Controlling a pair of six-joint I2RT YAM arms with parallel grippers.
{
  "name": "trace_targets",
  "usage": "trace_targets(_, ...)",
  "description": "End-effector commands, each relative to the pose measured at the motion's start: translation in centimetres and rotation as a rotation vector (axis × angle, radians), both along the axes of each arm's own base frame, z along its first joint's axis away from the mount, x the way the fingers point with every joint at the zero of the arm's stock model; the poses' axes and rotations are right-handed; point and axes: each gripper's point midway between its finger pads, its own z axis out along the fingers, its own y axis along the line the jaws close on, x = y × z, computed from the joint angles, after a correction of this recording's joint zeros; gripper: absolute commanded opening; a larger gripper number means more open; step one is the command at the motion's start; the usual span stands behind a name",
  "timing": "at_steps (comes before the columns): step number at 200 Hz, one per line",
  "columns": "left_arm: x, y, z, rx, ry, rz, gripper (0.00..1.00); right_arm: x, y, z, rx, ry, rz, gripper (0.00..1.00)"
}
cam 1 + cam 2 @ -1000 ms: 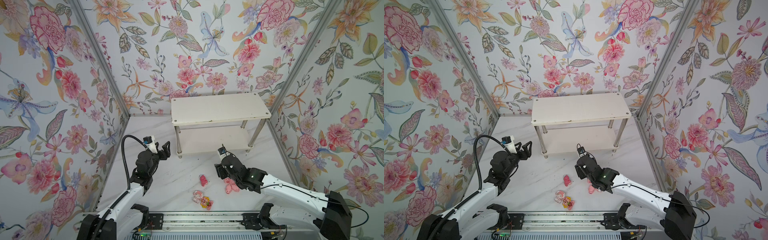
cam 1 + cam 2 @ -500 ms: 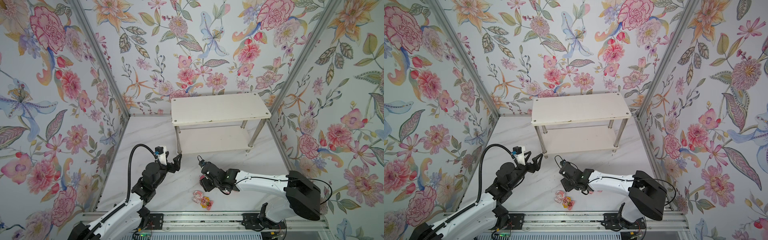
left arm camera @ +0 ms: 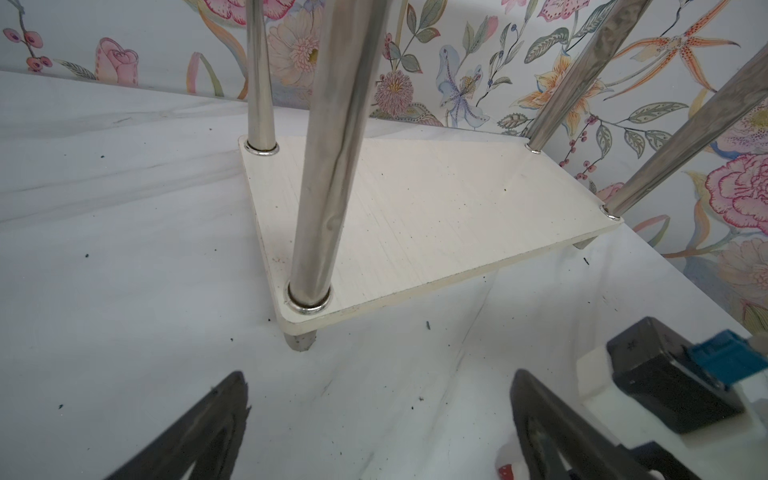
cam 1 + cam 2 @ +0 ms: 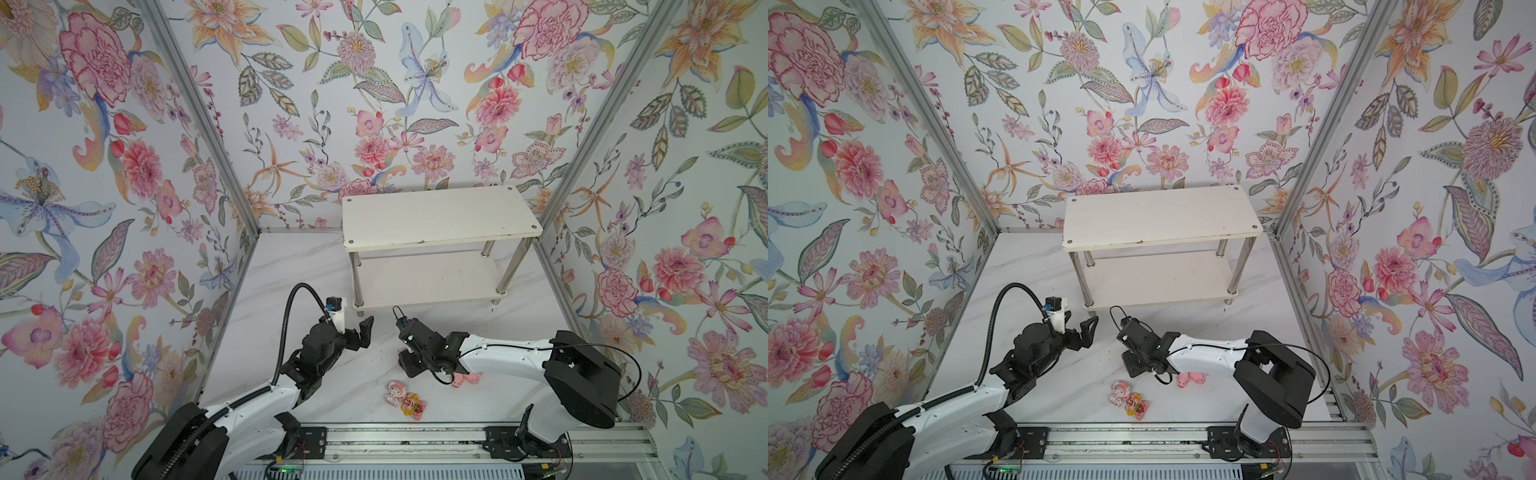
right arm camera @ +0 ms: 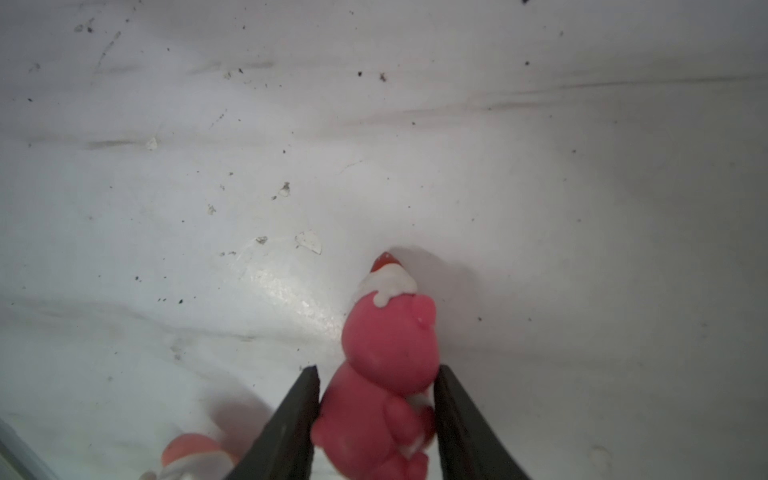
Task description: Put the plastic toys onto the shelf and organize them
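In both top views the shelf (image 4: 440, 216) (image 4: 1160, 218) stands against the back wall. The left claw (image 4: 353, 332) (image 4: 1077, 334) hovers just off the shelf's front left leg, its fingers spread wide and holding nothing. The right claw (image 4: 409, 365) (image 4: 1133, 366) points down at the floor (image 4: 291, 291) in front of the shelf, near its middle; its grip cannot be told from here. Farther from the shelf lie a white-and-pink toy (image 4: 392, 392) (image 4: 1118, 392) and a sunflower toy (image 4: 411, 405) (image 4: 1136, 406), touching each other. Pink pigs (image 4: 471, 377) (image 4: 1192, 378) peek out from under the right arm.

In the left wrist view the shelf's lower board (image 3: 415, 224) lies just ahead of the left claw (image 3: 374, 436). The claw's two fingers stand far apart with only floor between them.

In the right wrist view the bear (image 5: 386, 365) sits between the fingers of the right claw (image 5: 378, 419). Both fingers (image 5: 299, 419) lie against its sides, so the claw grips it. The bear's white-capped head points away from the claw. A blurred pink toy (image 5: 193, 457) lies just beside one finger.
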Motion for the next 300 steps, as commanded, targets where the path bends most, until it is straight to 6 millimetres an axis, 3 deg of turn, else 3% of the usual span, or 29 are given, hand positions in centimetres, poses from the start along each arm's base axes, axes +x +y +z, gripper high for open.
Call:
trace_targets(1,0.8,-1.3,2.1,-0.033,-0.060,-0.031,0.99,1.3,1.2,0.4,0.058,0.007,-0.017,0.39)
trace_targets(45,1.2,-2.0,2.5,-0.006,-0.065,-0.053,0.99,4.8,0.6,0.9,0.100,-0.014,-0.147,0.32)
trace_targets(70,1.2,-1.9,2.0,0.016,-0.053,-0.056,0.99,6.3,-0.1,1.6,0.111,-0.042,-0.215,0.33)
trace_targets(92,0.8,-1.8,1.1,0.044,-0.028,-0.065,0.99,5.5,1.0,2.2,0.176,-0.014,-0.174,0.40)
trace_targets(123,0.3,-1.5,0.1,0.080,0.003,-0.070,0.99,3.5,2.4,3.4,0.255,0.014,-0.113,0.62)
trace_targets(142,-0.1,-1.6,-0.3,0.089,0.017,-0.077,0.99,2.3,2.8,4.2,0.296,0.026,-0.084,0.65)
trace_targets(169,-0.6,-1.9,-0.6,0.102,0.026,-0.096,0.99,1.5,2.1,5.2,0.351,0.035,-0.087,0.52)
trace_targets(196,-1.0,-2.2,-0.6,0.098,0.028,-0.107,0.99,2.4,-0.8,4.7,0.334,0.012,-0.169,0.25)
trace_targets(220,-1.3,-2.3,-0.5,0.066,0.026,-0.114,0.99,3.0,-3.0,4.2,0.298,0.002,-0.229,0.13)
trace_targets(257,-1.0,-2.8,-1.1,0.057,0.058,-0.115,0.99,3.1,-3.2,2.3,0.245,0.038,-0.229,0.09)
trace_targets(300,-1.0,-3.4,-2.2,0.128,0.101,-0.119,0.99,1.9,0.0,1.2,0.249,0.070,-0.132,0.09)
